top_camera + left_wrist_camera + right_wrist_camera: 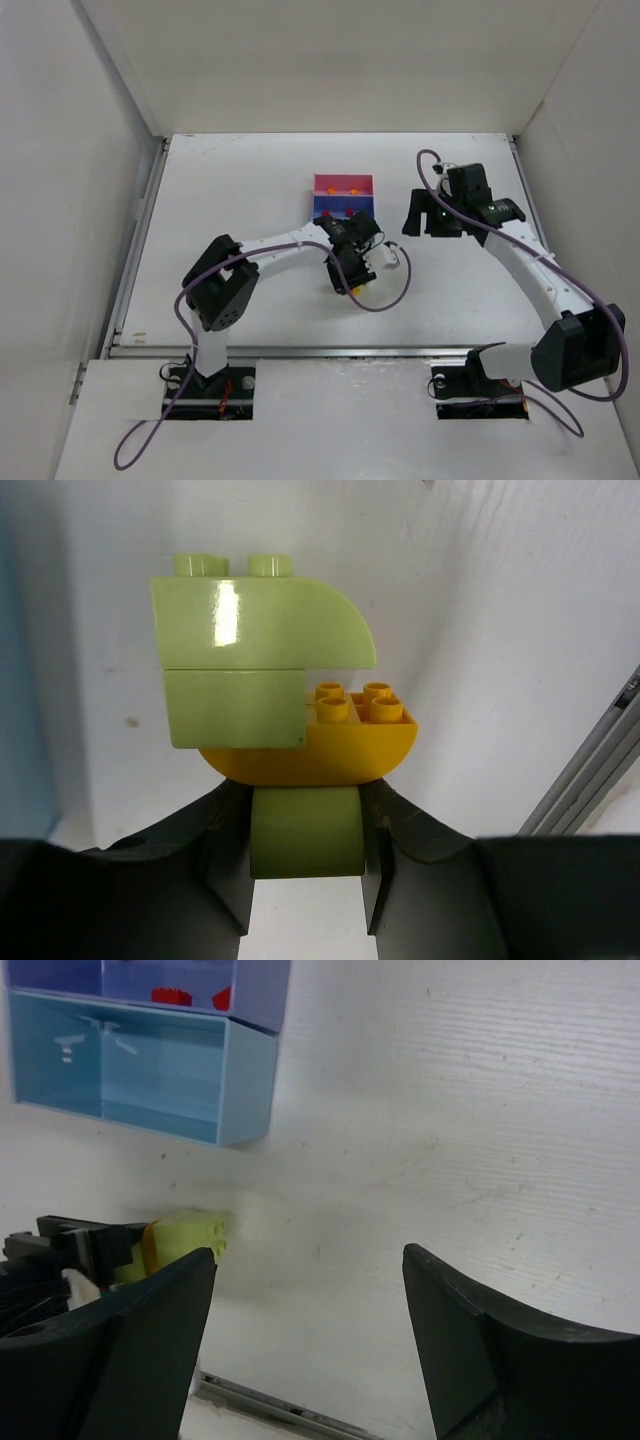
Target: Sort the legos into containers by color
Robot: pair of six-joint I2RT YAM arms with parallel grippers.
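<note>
The left gripper (305, 805) is clenched on a lime-green brick (305, 832), one finger (225, 855) on each side of it. A yellow brick (330, 742) with a rounded underside sits on that brick, and a larger lime-green piece (250, 655) stands on the yellow one's left part. In the right wrist view this cluster lies just near of the light blue bin (140, 1070), possibly a little above the table (240, 180); the view is too blurred to be sure. Beyond the light blue bin comes the dark blue bin (265, 995), which holds red bricks (170, 996). The pink bin (343, 180), farthest away, holds two orange bricks (354, 190). To the right of the tray, the right gripper (310, 1260) hangs released, its jaws wide apart and holding nothing.
</note>
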